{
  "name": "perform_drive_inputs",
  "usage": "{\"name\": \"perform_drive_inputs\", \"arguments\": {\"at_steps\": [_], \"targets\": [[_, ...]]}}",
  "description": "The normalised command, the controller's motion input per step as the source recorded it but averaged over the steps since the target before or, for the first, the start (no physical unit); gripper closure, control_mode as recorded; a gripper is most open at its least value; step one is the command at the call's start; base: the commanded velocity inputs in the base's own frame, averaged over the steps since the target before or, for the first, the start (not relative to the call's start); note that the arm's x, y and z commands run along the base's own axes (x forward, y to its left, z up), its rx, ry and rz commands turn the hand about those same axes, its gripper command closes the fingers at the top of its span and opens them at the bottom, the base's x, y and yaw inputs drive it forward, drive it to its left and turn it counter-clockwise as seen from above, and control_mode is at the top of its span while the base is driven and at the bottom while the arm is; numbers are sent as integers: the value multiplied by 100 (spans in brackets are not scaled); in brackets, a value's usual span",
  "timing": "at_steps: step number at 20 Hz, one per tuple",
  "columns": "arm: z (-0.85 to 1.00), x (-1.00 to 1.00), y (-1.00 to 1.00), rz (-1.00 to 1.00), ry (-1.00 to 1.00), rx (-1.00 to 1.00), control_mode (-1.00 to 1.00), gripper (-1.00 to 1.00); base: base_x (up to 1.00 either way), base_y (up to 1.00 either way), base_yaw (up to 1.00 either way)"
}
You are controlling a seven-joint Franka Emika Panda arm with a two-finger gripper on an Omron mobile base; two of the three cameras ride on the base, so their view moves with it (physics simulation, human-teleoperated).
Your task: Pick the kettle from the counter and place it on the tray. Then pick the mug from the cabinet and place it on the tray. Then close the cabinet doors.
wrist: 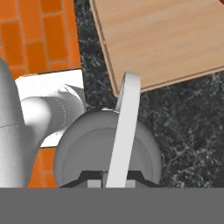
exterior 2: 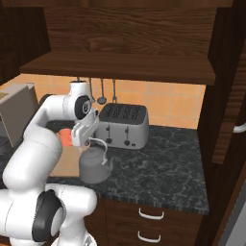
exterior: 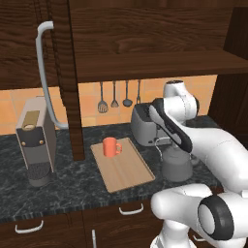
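My end effector [wrist: 116,177] pinched the thin arched handle of the squat dark grey metal kettle [exterior: 177,164], which sat on the black speckled marble bench [exterior: 72,181], just right of the tan wooden tray [exterior: 123,169].

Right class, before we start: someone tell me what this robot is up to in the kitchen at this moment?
The robot's gripper is shut on the arched handle of the kettle, which is just beside the tray, near the toaster. The orange-red mug already stands on the tray. The cabinet door hangs open above the counter. The kettle is not yet on the tray.
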Motion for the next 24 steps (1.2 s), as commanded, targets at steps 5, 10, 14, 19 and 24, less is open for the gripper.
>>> {"name": "perform_drive_inputs", "arguments": {"at_steps": [5, 10, 14, 19, 24], "targets": [[0, 0, 82, 36, 8, 0, -100, 100, 0, 0, 0], [-4, 7, 54, 27, -2, 2, -100, 100, 0, 0, 0], [-7, 10, 33, 13, -7, 4, -100, 100, 0, 0, 0], [-11, 9, 39, 8, -1, 4, -100, 100, 0, 0, 0], [-23, 0, 18, 1, 0, 1, -100, 100, 0, 0, 0]]}}
